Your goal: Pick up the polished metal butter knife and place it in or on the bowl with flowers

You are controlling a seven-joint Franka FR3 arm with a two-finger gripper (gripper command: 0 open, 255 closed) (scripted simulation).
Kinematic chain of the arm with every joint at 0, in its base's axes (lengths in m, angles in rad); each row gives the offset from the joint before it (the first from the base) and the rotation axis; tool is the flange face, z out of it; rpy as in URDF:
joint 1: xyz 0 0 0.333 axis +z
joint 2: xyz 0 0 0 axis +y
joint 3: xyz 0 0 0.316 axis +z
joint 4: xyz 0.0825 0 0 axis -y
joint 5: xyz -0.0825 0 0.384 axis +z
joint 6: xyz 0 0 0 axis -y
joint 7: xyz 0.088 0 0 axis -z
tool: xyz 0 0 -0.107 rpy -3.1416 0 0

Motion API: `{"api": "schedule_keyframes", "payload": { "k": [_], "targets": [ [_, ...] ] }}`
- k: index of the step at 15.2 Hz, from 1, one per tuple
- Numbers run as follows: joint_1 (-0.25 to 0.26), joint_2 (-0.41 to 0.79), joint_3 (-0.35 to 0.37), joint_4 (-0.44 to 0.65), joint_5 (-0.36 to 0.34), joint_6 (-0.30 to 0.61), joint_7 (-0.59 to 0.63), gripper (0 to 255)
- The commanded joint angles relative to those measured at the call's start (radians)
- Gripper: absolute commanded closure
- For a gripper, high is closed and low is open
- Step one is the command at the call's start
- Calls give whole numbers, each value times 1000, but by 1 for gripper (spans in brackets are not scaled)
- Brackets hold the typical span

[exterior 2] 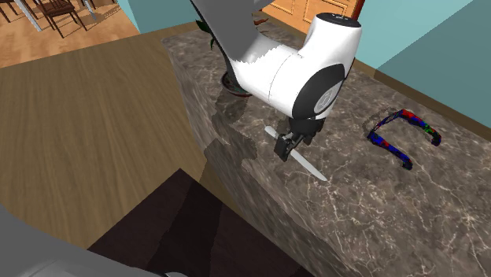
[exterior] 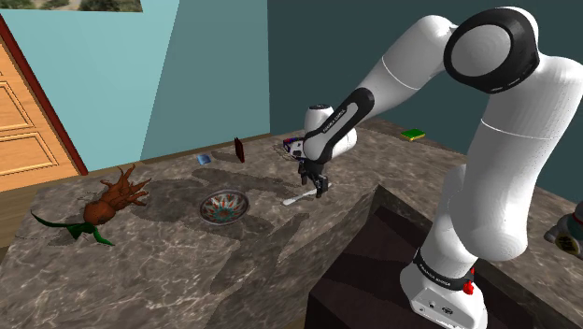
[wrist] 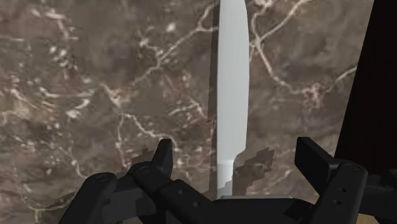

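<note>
A pale, plain-looking butter knife (exterior: 299,197) lies flat on the dark marble counter (exterior: 187,271), close to the counter's edge by the stand. My gripper (exterior: 314,187) hangs just above the knife's handle end, open, touching nothing. In the wrist view the knife (wrist: 232,83) runs straight away from the gripper (wrist: 236,153), its near end between the two spread fingers. In the second exterior view the gripper (exterior 2: 285,148) stands over the knife (exterior 2: 311,167). The bowl (exterior: 224,206), patterned in red and green inside, sits on the counter to the shoulder view's left of the knife.
A brown root-like plant with green leaves (exterior: 117,198) lies at the counter's far left. Colourful sunglasses (exterior 2: 401,130) rest beyond the knife. A dark red object (exterior: 239,149), a small blue item (exterior: 203,159) and a green book (exterior: 413,135) stand along the back. The dark stand (exterior: 374,271) adjoins the counter.
</note>
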Motion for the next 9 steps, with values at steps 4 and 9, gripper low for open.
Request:
{"api": "schedule_keyframes", "payload": {
  "k": [4, 9],
  "targets": [
    [0, 0, 0, 0, 0, 0, 0, 255],
    [0, 0, 0, 0, 0, 0, 0, 255]
  ]
}}
